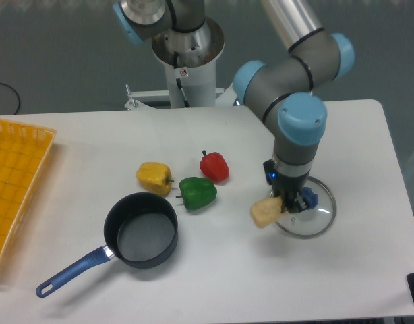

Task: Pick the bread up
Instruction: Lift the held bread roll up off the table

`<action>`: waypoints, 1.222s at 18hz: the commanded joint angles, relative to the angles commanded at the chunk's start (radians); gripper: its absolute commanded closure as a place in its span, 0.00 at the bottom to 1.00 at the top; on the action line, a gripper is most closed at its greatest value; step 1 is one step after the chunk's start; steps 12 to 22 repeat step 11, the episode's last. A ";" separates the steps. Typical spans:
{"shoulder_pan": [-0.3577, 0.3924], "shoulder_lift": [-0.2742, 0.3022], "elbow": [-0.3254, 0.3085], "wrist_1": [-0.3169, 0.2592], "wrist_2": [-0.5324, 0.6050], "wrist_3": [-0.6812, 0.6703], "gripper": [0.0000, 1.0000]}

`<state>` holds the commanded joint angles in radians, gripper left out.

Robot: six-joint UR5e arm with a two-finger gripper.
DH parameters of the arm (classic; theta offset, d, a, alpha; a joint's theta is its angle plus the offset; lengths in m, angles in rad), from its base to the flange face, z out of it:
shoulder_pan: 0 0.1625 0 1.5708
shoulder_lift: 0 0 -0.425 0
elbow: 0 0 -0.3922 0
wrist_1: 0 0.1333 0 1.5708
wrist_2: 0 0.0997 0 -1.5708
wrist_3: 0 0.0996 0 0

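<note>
view: one fixed camera, high, in front of the table [92, 128] | facing: down toward the robot base [187, 67] at the table's far edge | range: medium, nearly whole table visible
</note>
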<state>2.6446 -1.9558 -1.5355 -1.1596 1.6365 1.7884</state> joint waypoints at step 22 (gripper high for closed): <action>0.011 -0.015 0.031 -0.031 0.008 0.054 0.64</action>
